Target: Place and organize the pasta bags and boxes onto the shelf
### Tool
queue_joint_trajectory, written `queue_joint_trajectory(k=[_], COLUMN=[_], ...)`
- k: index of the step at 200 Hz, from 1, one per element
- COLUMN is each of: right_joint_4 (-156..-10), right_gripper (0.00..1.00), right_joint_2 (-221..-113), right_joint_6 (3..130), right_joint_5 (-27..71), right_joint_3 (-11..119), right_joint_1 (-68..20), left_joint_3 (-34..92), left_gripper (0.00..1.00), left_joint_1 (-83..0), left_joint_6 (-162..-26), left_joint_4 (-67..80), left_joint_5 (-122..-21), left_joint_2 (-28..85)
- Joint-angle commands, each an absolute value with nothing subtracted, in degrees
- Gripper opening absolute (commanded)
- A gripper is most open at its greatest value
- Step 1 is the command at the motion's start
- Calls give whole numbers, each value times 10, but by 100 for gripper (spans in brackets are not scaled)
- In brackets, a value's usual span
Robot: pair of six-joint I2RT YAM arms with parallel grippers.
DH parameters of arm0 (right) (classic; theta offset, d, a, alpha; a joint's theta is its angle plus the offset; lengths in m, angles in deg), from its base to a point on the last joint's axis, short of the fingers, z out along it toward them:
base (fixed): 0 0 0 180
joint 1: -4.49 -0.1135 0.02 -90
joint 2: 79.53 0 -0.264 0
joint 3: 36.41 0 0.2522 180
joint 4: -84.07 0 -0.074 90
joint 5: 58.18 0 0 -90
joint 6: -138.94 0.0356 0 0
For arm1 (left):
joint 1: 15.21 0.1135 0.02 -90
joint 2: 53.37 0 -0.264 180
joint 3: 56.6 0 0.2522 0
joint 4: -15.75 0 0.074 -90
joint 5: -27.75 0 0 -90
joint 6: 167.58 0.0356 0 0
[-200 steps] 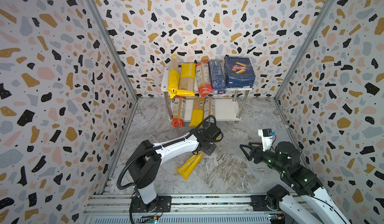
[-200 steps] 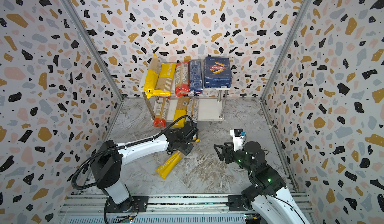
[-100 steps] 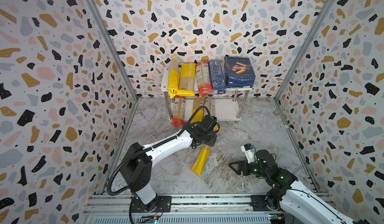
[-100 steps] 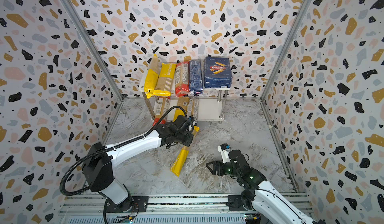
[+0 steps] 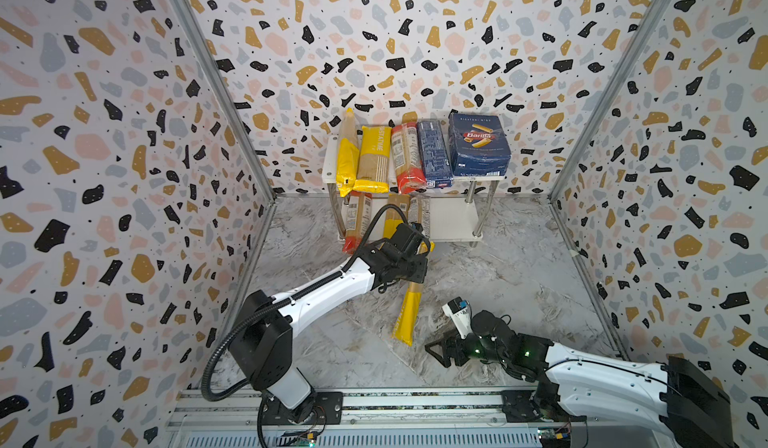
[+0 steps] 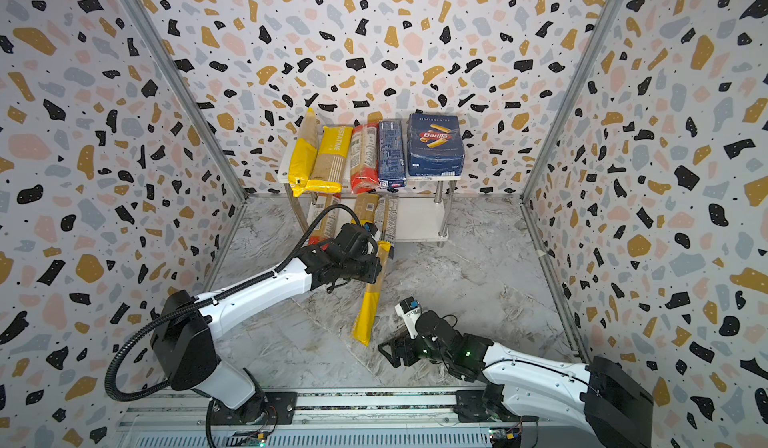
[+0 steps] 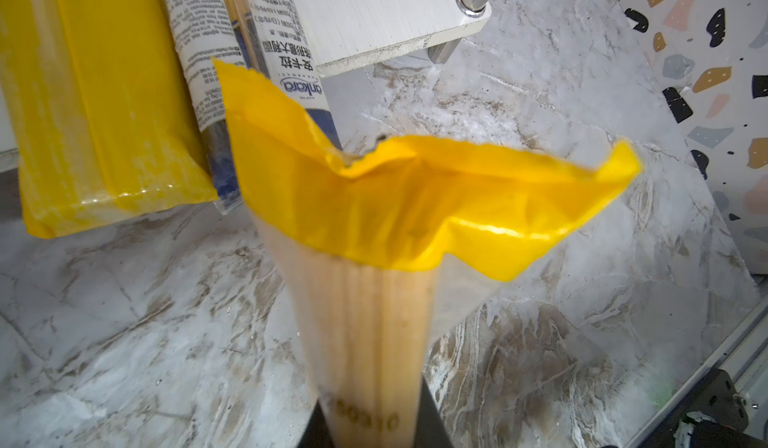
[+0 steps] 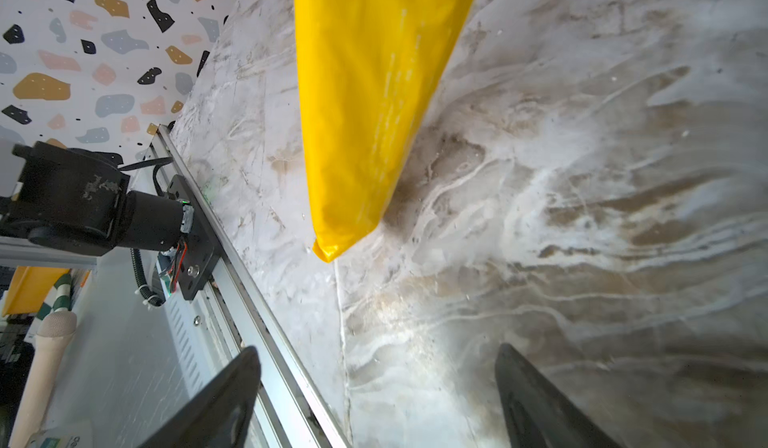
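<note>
The task seems to be nearing its end. At upper centre of both top views, eight packs are being carried by the small two-tier shelf [image 5: 451,217] of white boards and chrome legs.

On the upper board:
- a tall yellow plastic spaghetti bag [image 5: 347,159]
- a yellow PASTATIME bag [image 5: 374,155]
- a clear red-ended bag [image 5: 407,155]
- a long narrow dark blue cardboard box [image 5: 434,153]
- a wide dark blue Barilla rigatoni box [image 5: 478,146]

On the lower board:
- another red-ended clear bag [image 5: 357,221]
- a third yellow bag [image 5: 392,217]
- a clear bag with dark-blue ends [image 5: 420,211]

At mid-frame, just before the lower board, one remaining yellow-ended spaghetti bag [image 5: 405,321] is being held slanted, clamped in the left gripper [image 5: 415,269]. At lower centre, the right gripper [image 5: 436,350] is being held wide apart, empty.

Counted: two boxes, seven bags.
</note>
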State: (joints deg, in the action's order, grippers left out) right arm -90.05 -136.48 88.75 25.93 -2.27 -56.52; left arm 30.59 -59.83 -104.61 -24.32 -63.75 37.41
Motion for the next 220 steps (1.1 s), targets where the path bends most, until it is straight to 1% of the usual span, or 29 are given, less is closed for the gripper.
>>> queue_joint_trajectory(k=[1,45,76,93,128,173,187,192,196,204,211,220], right_joint_4=[-955,-971,-987,-988,-1033,-1053,-1057,-1057,-1060,-1069,-1069,-1072], right_gripper=[89,91,91,91,90,82,76,73,67,52,41,31], right_joint_2=[-1389,-1475,-1518,-1536,-1556,-1573,-1580,-1581,-1581,-1580,-1577,-1573], right_joint_6=[888,865,861,867,859,855,851,851,851,848,849,848], right_joint_5=[326,350,343,355,346,340,331,329,325,318,318,317], right_joint_3=[17,71,95,100,96,101,106,107,106,103,102,100], right_joint_1=[-578,-579,-582,-584,-585,-585,-584,-585,-585,-585,-585,-585], left_joint_3=[316,302,291,288,284,276,273,273,272,271,271,269], left_gripper=[0,0,0,0,0,0,0,0,0,0,0,0], left_joint_1=[-595,-595,-595,-595,-595,-595,-595,-595,-595,-595,-595,-595], left_joint_6=[-1069,-1078,-1085,-1090,-1096,-1105,-1109,-1110,-1111,-1112,-1112,-1114], left_joint_4=[-181,-180,-171,-169,-162,-154,-150,-151,-150,-149,-150,-146], left_joint_5=[-655,-655,-655,-658,-663,-673,-675,-675,-675,-676,-676,-679], left_joint_2=[335,306,292,286,275,258,255,254,253,251,251,249])
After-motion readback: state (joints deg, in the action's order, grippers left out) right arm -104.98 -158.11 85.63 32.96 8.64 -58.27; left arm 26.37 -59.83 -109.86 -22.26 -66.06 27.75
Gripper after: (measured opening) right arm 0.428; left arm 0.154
